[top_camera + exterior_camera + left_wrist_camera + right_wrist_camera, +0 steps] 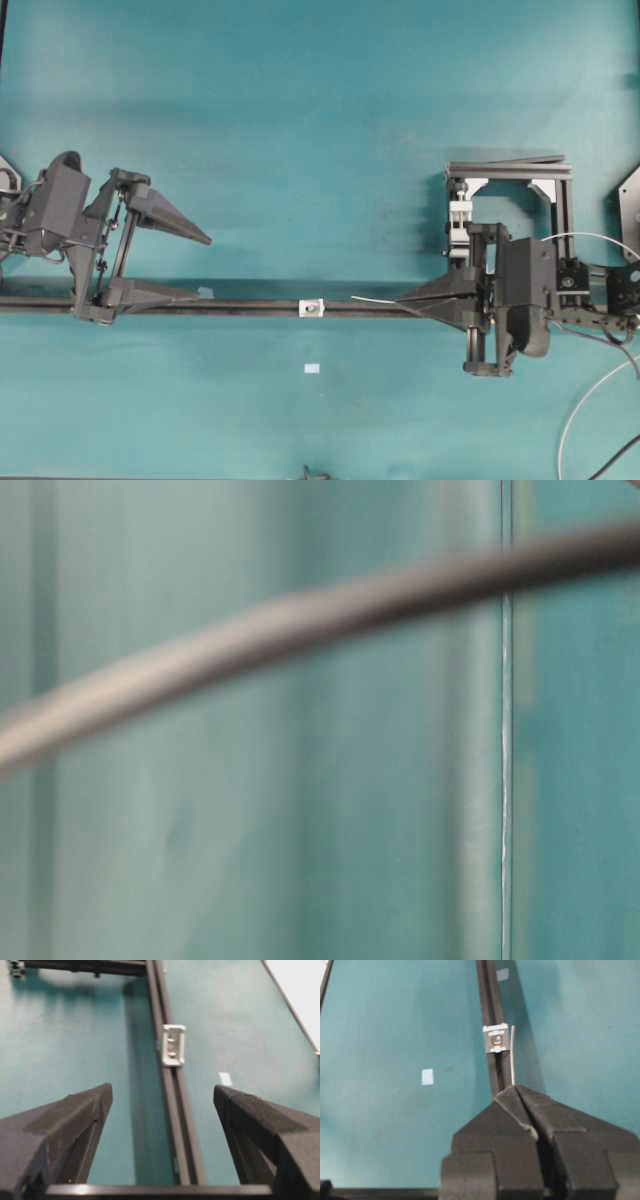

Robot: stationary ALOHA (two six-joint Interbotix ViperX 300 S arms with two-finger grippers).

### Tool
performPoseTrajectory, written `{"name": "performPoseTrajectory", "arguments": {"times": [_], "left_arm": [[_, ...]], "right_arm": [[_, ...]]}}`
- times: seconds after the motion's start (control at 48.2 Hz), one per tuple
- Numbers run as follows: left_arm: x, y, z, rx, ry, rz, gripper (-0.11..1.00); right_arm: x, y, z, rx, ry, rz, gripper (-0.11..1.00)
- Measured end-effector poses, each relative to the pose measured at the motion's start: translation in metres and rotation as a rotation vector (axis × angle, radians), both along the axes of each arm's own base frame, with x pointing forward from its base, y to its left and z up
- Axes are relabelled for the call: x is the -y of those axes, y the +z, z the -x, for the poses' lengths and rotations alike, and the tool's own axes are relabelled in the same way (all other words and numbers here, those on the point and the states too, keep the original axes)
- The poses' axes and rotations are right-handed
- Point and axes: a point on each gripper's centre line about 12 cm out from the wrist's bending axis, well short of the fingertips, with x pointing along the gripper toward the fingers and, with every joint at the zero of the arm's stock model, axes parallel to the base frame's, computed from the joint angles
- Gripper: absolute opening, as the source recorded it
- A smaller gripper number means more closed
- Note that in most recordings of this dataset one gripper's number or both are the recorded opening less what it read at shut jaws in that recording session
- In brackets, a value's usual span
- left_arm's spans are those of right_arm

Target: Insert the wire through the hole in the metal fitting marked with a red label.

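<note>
Our right gripper (516, 1089) is clamped on the wire (512, 1057), whose free tip sits just beside the fitting (496, 1039) on the rail (487, 990), not in the hole (496, 1039); our left gripper (162, 1095) gapes wide astride the rail

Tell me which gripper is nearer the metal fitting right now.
Right. The right gripper, shut on the wire, sits just off the metal fitting along the black rail. The left gripper is open, farther back on the other side.
</note>
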Motion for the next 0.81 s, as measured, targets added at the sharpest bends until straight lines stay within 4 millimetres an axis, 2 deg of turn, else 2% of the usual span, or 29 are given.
{"name": "performPoseTrajectory", "arguments": {"times": [0.809], "left_arm": [[0.013,0.000,0.003,-0.007,-0.042,0.026,0.81]], "right_arm": [[-0.013,-0.020,0.001,-0.016,0.008,0.012,-0.01]]}}
